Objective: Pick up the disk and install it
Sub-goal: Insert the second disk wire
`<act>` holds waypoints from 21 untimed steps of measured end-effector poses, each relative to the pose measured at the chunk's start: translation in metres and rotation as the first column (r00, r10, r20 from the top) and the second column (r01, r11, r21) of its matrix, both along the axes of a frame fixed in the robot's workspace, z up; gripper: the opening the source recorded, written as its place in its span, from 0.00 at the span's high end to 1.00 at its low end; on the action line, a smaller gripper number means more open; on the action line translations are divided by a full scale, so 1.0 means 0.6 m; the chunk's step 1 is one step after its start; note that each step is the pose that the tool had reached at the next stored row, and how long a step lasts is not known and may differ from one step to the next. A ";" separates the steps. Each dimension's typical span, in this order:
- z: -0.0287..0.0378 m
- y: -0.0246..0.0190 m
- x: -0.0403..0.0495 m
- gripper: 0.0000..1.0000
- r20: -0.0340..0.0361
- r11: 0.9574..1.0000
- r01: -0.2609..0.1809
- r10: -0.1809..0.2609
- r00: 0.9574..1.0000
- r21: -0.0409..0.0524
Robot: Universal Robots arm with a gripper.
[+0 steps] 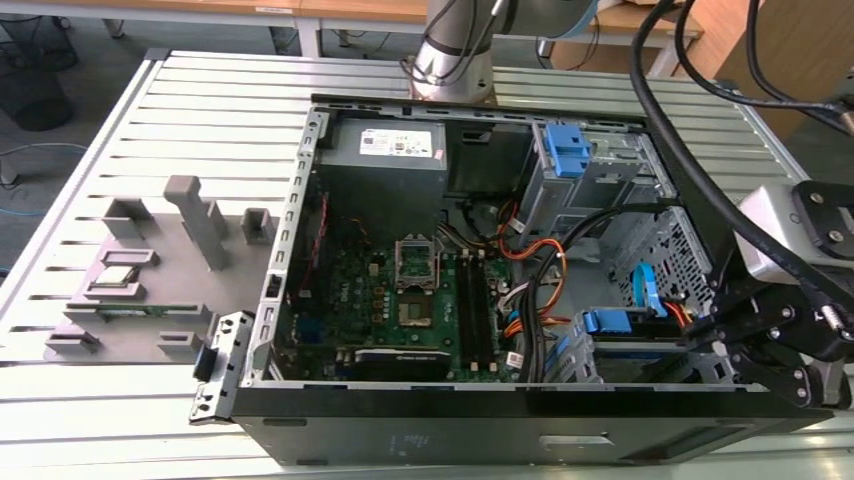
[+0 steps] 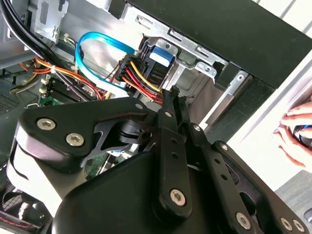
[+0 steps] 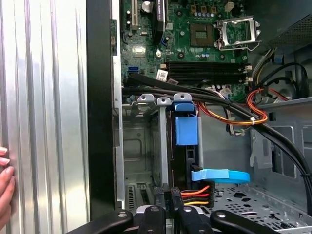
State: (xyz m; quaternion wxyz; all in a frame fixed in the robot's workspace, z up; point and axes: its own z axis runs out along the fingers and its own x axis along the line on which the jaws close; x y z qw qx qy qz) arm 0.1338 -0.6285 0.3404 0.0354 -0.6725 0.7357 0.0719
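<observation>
The disk [image 3: 181, 158] stands on edge in the drive cage at the corner of the open computer case [image 1: 441, 420], and its blue side rail [image 3: 186, 129] is what shows. A blue data cable [image 3: 219, 175] and a red, yellow and black power plug [image 3: 197, 195] sit at its end. My gripper [image 3: 170, 194] is at that same end, its fingers drawn together right beside the plug. In the second wrist view the gripper [image 2: 170, 92] points at the disk [image 2: 160, 57]. In the exterior view the gripper [image 1: 705, 325] reaches in from the right toward the disk [image 1: 617, 325].
Inside the case lie the green motherboard [image 1: 400, 290], a grey power-supply box [image 1: 387, 150] and a second blue-railed bay [image 1: 567, 150]. Black cables [image 1: 681, 130] hang over the case. A grey parts fixture [image 1: 134, 270] stands at the exterior view's left. A person's hand [image 3: 4, 180] rests on the ribbed table.
</observation>
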 end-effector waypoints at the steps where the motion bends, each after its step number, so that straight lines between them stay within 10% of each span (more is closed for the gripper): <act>1: -0.001 0.0000 -0.001 0.84 0.006 1.000 -0.001 0.001 1.000 0.002; 6: -0.004 0.0012 -0.001 0.84 0.034 1.000 -0.015 0.015 0.999 0.005; 21: -0.005 0.0328 -0.005 0.84 0.043 1.000 -0.025 0.025 0.999 0.001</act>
